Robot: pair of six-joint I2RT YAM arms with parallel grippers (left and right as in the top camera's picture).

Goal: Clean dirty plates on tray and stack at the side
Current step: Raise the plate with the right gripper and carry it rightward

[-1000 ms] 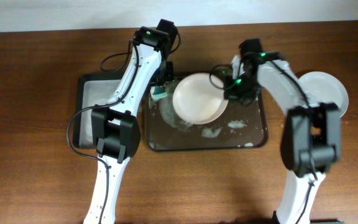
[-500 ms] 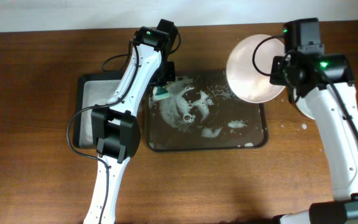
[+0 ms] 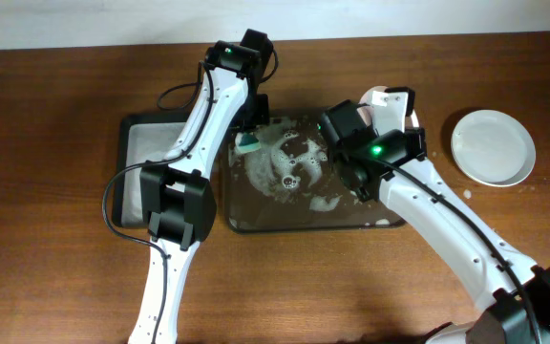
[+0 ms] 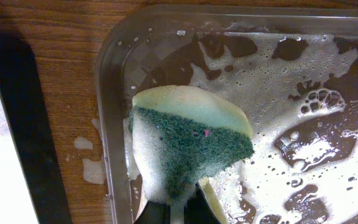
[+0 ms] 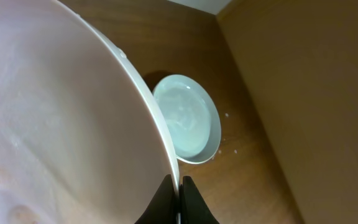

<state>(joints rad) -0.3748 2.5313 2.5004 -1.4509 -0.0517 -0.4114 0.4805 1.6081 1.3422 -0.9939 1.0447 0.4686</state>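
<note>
My right gripper point(image 5: 179, 186) is shut on the rim of a white plate point(image 5: 61, 124), which it holds tilted on edge in the air. From overhead only a sliver of that plate point(image 3: 401, 105) shows behind the right arm, above the tray's far right corner. A second white plate point(image 3: 492, 146) lies flat on the table to the right of the tray, and it also shows in the right wrist view point(image 5: 188, 121). The dark grey tray point(image 3: 313, 227) holds only suds and water. My left gripper point(image 4: 178, 208) is shut on a green-and-yellow sponge point(image 4: 191, 143) over the tray's far left corner.
A smaller black tray point(image 3: 134, 129) with a plain white inside lies left of the grey tray, under the left arm. Foam splashes dot the wood beside the grey tray's rim point(image 4: 107, 93). Bare wooden table surrounds both trays.
The right arm lifted the plate off the tray, carried it up and to the right, then turned it on edge near the tray's far right corner. The left arm and sponge stayed still.
</note>
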